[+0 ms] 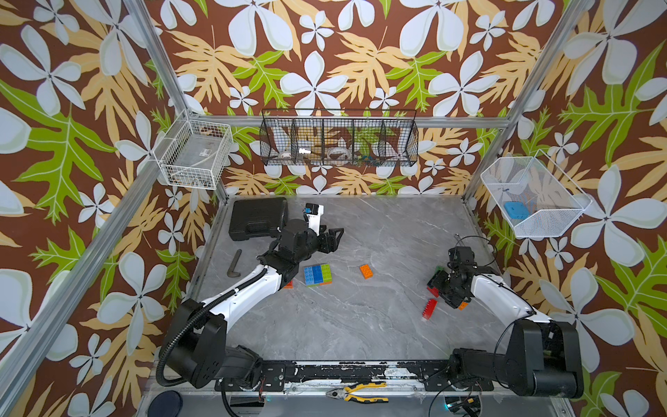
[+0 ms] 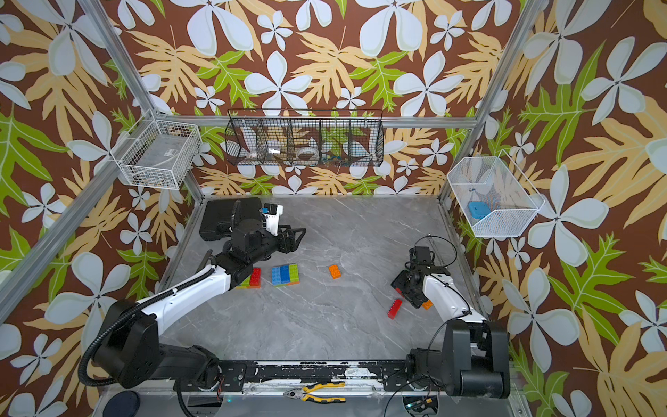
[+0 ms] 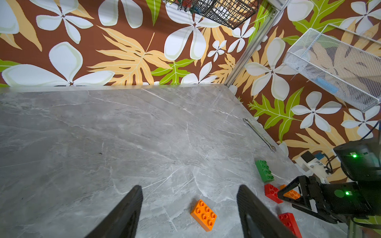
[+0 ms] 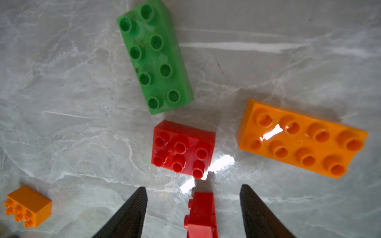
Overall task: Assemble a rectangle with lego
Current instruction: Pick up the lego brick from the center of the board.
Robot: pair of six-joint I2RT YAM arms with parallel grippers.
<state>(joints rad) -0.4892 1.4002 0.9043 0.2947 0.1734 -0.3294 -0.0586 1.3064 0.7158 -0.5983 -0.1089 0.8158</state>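
Lego lies scattered on the grey table. A joined slab of two blue bricks and a lime brick (image 1: 317, 274) sits mid-table, with a loose orange brick (image 1: 366, 271) to its right. My left gripper (image 1: 335, 240) hangs open and empty above the table behind the slab; its wrist view shows that orange brick (image 3: 203, 215) below the fingers. My right gripper (image 4: 192, 186) is open above a red brick on its side (image 4: 203, 214), with gaps on both sides. Beyond lie a red brick (image 4: 182, 150), a green brick (image 4: 154, 59) and a long orange brick (image 4: 301, 140).
A red, lime and orange stack (image 2: 252, 278) lies partly under my left arm. A black case (image 1: 258, 218) stands at the back left, with a grey angled tool (image 1: 234, 263) near it. A wrench (image 3: 259, 135) lies by the right wall. Pliers (image 1: 361, 393) rest on the front rail.
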